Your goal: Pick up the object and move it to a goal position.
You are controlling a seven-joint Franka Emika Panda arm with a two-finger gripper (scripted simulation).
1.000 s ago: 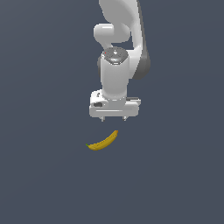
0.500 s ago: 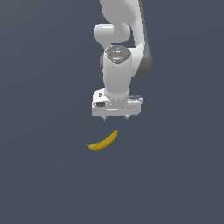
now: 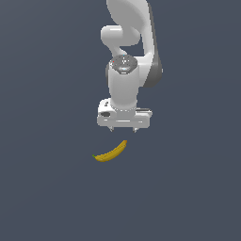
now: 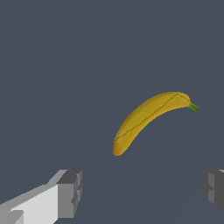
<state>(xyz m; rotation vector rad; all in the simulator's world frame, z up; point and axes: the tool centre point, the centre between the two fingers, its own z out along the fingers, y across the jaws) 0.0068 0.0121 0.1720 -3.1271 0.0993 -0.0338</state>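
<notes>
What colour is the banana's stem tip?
Green, on the yellow banana; clearest in the wrist view.

Smooth, faintly glossy banana (image 4: 148,119); gripper (image 3: 123,130) seemingly glossy white plastic, with matt grey pads (image 4: 70,194).

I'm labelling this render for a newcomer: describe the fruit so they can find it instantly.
Start from the white arm's open gripper over the flat dark grey floor. Just below it, toward the exterior view's left, lies the banana, untouched. It is the only curved yellow thing, green at the stem.
</notes>
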